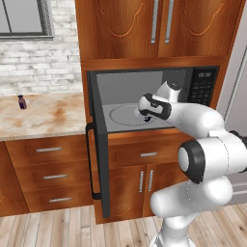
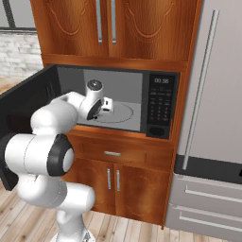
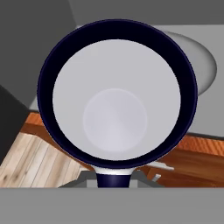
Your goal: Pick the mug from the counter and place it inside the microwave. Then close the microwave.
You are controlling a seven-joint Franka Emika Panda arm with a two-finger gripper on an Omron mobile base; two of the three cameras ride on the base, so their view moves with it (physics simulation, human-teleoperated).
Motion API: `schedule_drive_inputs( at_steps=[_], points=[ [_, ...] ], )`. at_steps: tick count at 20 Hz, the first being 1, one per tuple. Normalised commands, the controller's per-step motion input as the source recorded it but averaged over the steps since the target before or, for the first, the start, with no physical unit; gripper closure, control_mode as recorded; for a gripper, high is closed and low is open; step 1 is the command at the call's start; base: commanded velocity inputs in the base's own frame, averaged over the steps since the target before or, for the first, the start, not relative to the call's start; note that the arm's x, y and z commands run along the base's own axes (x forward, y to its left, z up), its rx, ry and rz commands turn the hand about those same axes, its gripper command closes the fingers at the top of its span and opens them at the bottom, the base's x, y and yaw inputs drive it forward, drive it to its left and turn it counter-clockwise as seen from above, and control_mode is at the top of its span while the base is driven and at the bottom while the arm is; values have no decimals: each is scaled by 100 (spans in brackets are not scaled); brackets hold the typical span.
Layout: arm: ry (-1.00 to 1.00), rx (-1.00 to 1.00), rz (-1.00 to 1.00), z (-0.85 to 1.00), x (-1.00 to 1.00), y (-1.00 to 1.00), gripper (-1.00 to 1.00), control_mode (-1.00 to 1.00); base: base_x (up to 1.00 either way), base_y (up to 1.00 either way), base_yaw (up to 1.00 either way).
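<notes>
I am holding the two-finger gripper (image 1: 147, 116) at the mouth of the black built-in microwave (image 1: 200, 84), just above the front edge of its round glass turntable (image 2: 124, 113). It is clamping the small white cylindrical mug (image 3: 116, 98) with the dark blue rim, and I am looking straight down into it. The windowed microwave door (image 1: 99, 159) is standing wide open.

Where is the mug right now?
The mug is in the claw, seen from above in the hand view, held at the open microwave's mouth, above the front edge of its turntable.
</notes>
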Motion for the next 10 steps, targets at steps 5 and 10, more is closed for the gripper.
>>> schedule_drive_inputs(
  at_steps=[5, 10],
  points=[
    [1, 0, 0, -4, 20, 0, 100, -100, 0, 0, 0],
    [0, -1, 0, -9, 19, 0, 100, -100, 0, 0, 0]
  ],
)
